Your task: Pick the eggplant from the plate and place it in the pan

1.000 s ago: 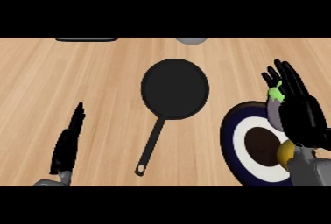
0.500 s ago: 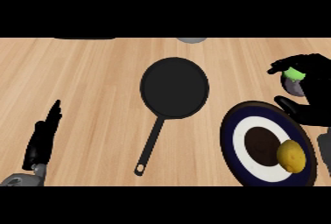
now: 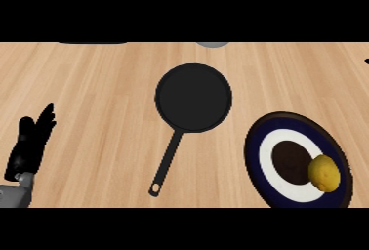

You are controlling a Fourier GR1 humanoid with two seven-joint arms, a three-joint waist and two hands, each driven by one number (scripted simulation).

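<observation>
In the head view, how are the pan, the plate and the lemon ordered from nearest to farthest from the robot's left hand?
Measured from the left hand, at the lower left edge:
1. Pan, centre of the counter; its handle points down toward the hand's side.
2. Plate, lower right.
3. Lemon, on the plate's right part, farthest.

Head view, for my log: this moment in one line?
pan empty | plate: lemon | eggplant unseen | left hand open | right hand at edge

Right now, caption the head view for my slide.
Empty pan mid-counter, lemon on plate, left hand resting.
</observation>
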